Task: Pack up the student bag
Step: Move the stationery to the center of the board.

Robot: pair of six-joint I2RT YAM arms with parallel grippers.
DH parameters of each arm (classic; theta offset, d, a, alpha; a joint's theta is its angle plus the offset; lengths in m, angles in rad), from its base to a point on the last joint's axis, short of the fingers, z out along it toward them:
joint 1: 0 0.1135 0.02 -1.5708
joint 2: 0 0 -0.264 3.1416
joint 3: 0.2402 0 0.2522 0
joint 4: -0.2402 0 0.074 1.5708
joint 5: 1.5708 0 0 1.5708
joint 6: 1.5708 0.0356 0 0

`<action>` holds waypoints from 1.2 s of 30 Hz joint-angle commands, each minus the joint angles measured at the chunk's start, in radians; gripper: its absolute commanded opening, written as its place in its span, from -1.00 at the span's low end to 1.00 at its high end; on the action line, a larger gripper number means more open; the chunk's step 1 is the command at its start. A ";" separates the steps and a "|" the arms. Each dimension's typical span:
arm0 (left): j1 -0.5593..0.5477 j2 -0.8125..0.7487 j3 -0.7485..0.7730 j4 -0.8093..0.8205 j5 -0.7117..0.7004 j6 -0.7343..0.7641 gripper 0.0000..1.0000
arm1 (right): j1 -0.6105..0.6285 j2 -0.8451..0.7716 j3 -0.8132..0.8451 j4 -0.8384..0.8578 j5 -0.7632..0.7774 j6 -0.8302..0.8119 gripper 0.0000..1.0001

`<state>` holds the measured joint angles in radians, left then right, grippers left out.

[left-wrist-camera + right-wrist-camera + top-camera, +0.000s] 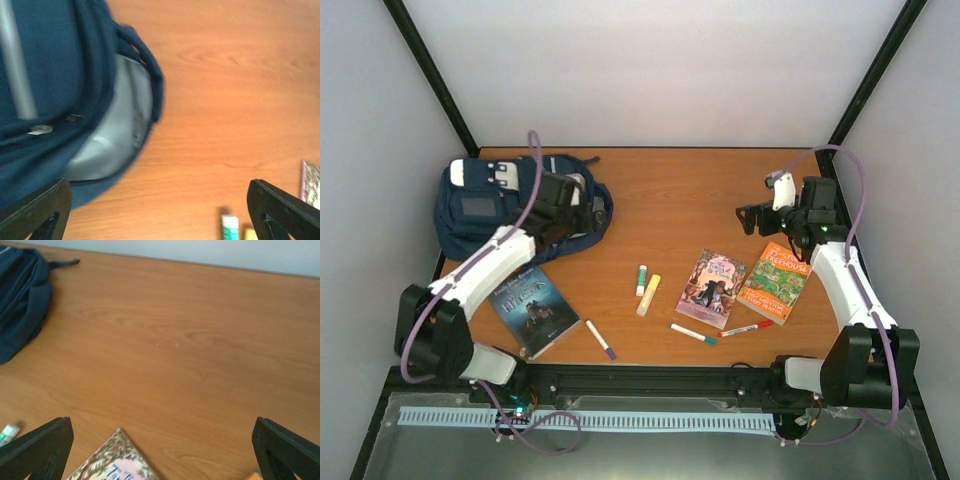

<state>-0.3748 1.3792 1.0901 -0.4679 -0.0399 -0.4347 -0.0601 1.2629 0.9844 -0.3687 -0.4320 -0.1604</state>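
Left gripper (157, 187) wide open, empty, over right edge of student bag (485, 205); bag lies upper left of top view on worktop (670, 200). Right gripper (161, 422) wide open, empty, above bare wood at right, near pink book (712, 288) and orange book (775, 283)

Tool (161, 442) spread wide above table (190, 340), student bag (20, 295) lying beyond.
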 commanded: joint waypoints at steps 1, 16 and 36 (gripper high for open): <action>-0.105 0.088 0.024 -0.002 0.105 -0.030 0.97 | 0.018 0.007 -0.050 0.011 -0.087 -0.032 0.99; -0.379 0.404 0.104 -0.037 0.227 -0.109 0.96 | 0.031 0.013 -0.087 -0.006 -0.167 -0.092 0.77; -0.555 0.530 0.190 -0.028 0.331 -0.127 0.71 | 0.034 0.014 -0.086 -0.007 -0.169 -0.085 0.77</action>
<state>-0.8738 1.8790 1.1995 -0.4973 0.2573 -0.5545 -0.0330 1.2778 0.9077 -0.3782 -0.5846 -0.2432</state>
